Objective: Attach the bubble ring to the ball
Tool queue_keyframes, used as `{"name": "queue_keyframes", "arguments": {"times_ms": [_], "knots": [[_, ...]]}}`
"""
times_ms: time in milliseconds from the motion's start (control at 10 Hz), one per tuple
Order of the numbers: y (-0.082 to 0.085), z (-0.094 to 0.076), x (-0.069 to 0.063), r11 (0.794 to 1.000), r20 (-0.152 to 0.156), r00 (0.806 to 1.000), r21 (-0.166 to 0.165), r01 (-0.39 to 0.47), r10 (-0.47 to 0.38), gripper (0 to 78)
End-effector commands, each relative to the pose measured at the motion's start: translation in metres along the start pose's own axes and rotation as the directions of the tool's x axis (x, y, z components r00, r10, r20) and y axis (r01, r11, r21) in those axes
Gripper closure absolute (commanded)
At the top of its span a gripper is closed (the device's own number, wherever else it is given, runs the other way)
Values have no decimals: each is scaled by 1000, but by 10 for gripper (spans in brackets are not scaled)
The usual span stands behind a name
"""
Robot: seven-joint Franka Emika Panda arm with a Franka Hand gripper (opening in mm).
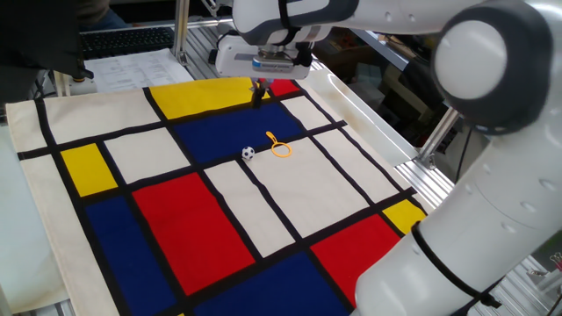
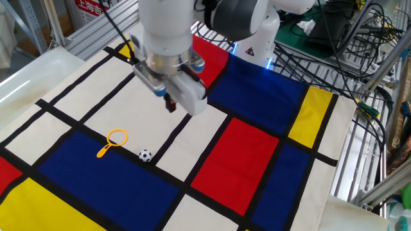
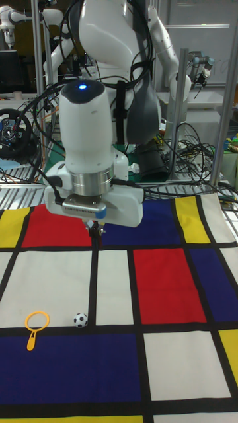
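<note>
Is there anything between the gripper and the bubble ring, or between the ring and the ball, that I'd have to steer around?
Nothing visible. The gripper hangs above the cloth, apart from the bubble ring. Only flat patterned cloth lies between them. The ball sits just beside the ring, not touching it, with bare cloth in the gap.

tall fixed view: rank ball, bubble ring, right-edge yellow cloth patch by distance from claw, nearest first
From the claw:
1. ball, just below it, on the black line.
2. bubble ring, lower left, on white.
3. yellow patch, far right edge of the cloth.
</note>
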State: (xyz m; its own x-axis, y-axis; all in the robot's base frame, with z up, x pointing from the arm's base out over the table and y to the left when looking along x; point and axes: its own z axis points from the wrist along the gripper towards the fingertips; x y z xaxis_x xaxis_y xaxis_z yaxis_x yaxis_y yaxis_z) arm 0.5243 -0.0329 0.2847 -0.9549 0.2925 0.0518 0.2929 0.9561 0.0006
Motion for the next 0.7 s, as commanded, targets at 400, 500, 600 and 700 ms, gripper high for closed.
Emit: {"name": "queue_keyframes", "arguments": {"times_ms": [400, 500, 600, 700], "knots": [[-21, 28, -45, 999, 14, 999, 2, 51, -51, 776], [-25, 32, -49, 998, 13, 998, 1, 63, -63, 776], [-30, 36, -51, 997, 13, 997, 1, 77, -77, 776], [-33, 40, -53, 996, 14, 996, 2, 89, -89, 776]]}}
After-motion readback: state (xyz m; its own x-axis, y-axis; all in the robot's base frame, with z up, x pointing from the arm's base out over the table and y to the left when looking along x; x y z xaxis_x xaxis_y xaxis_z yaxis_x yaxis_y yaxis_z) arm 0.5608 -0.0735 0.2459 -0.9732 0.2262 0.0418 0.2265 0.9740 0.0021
